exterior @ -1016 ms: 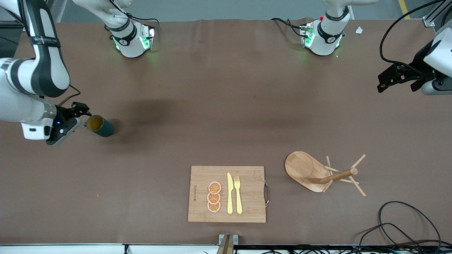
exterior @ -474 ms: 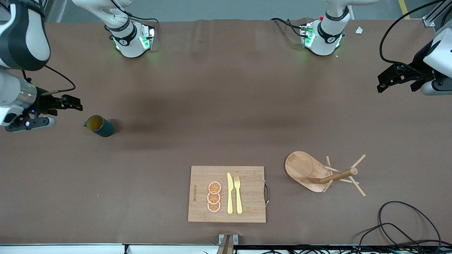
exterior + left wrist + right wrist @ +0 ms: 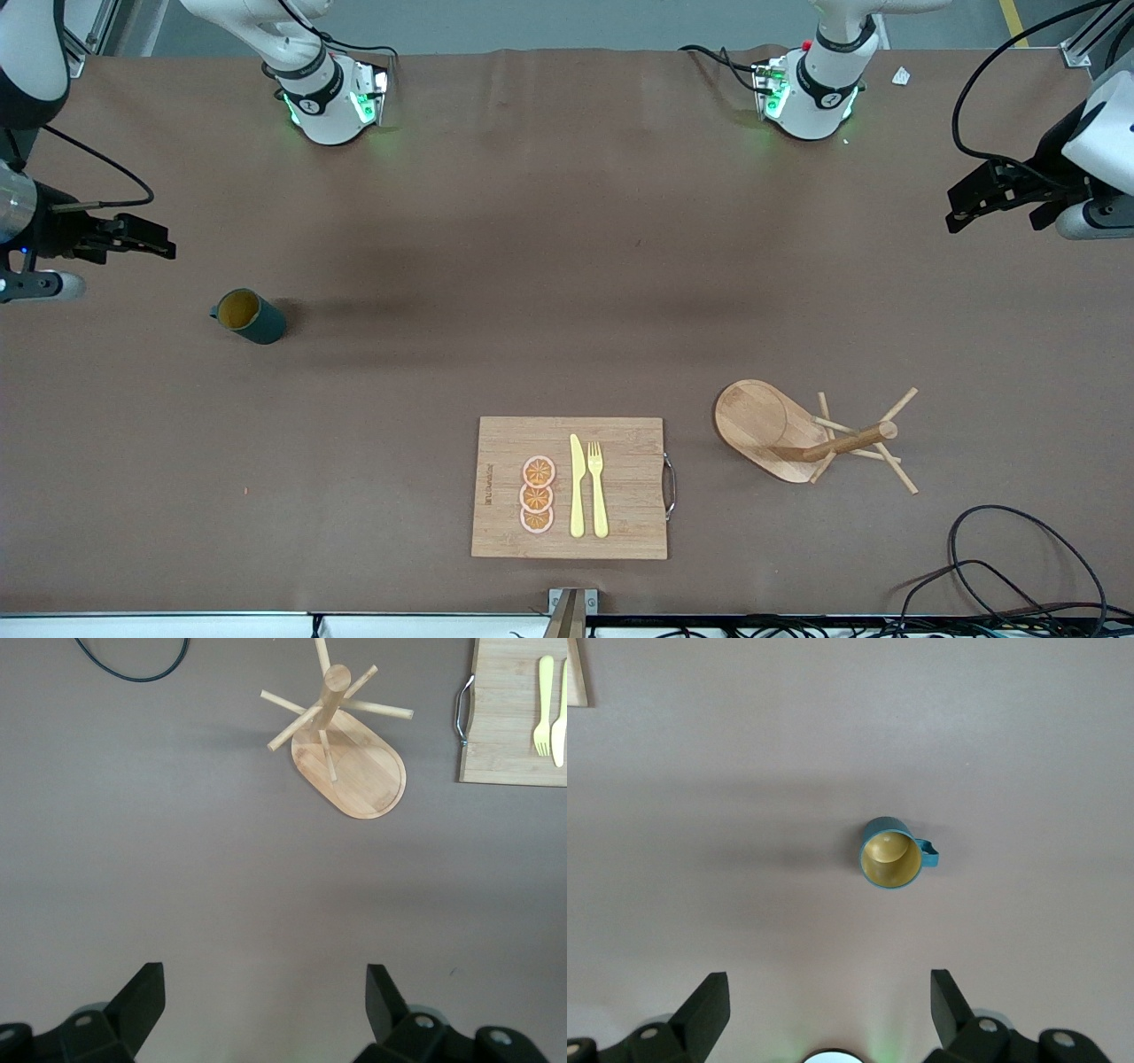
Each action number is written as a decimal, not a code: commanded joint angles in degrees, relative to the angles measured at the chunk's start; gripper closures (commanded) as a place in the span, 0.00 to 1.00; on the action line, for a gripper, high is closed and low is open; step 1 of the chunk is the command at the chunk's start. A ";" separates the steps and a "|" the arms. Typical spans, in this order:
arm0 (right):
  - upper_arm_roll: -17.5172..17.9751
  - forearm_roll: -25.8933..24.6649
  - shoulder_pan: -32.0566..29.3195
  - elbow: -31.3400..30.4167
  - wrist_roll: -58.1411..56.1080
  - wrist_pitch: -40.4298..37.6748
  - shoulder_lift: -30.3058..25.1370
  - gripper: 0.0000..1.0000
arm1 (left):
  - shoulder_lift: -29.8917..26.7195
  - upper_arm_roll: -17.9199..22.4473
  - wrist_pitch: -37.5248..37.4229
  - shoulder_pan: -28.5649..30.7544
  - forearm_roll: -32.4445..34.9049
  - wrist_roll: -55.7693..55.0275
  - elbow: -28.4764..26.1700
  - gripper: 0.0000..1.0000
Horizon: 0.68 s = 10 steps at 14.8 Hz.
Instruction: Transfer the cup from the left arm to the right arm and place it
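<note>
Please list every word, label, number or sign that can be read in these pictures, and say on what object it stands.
Cutting board: one short dark line of burned-in print runs along its edge toward the right arm's end of the table; too small to read.
Cup, peg stand, knife, fork: no text visible.

R tool [image 3: 146, 237] has pulled up and away from the cup [image 3: 251, 316], now free.

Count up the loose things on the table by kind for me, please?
Cup: 1
Cutting board: 1
Knife: 1
Fork: 1
Orange slices: 3
Wooden peg stand: 1
Total: 8
</note>
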 commanded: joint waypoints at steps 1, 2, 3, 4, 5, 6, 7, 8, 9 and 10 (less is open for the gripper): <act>-0.03 -1.03 -0.07 5.50 1.30 -3.34 0.53 0.00 | -0.11 0.07 -0.43 -0.16 0.68 0.25 0.28 0.00; -0.11 -1.82 0.19 6.73 1.38 -3.43 0.62 0.00 | -0.11 0.07 -0.43 -0.16 0.60 0.25 0.28 0.00; -0.03 -2.52 0.28 7.44 1.47 -3.43 0.62 0.00 | -0.11 0.07 -0.43 -0.16 0.60 0.25 0.28 0.00; -0.03 -2.79 0.20 7.97 1.38 -3.52 0.62 0.00 | -0.11 0.07 -0.34 -0.16 0.60 0.25 0.28 0.00; 0.06 -2.79 0.11 8.06 1.12 -3.61 0.62 0.00 | -0.11 0.07 -0.34 -0.16 0.60 0.25 0.28 0.00; 0.15 -2.70 0.20 8.15 1.38 -5.26 0.53 0.00 | -0.11 0.07 -0.34 -0.16 0.60 0.25 0.28 0.00; 0.15 -2.62 0.37 8.59 1.56 -8.15 0.53 0.00 | -0.11 0.07 -0.34 -0.16 0.60 0.25 0.28 0.00; 0.32 -1.83 0.46 9.11 1.56 -9.57 0.10 0.00 | -0.11 0.07 -0.34 -0.16 0.68 0.25 0.28 0.00; 0.32 -1.74 0.46 9.12 1.65 -9.85 -0.34 0.00 | -0.11 0.07 -0.34 -0.16 0.68 0.25 0.28 0.00; 0.15 -1.74 0.46 8.42 1.65 -9.67 -1.91 0.00 | -0.11 0.07 -0.34 -0.24 0.68 0.16 0.28 0.00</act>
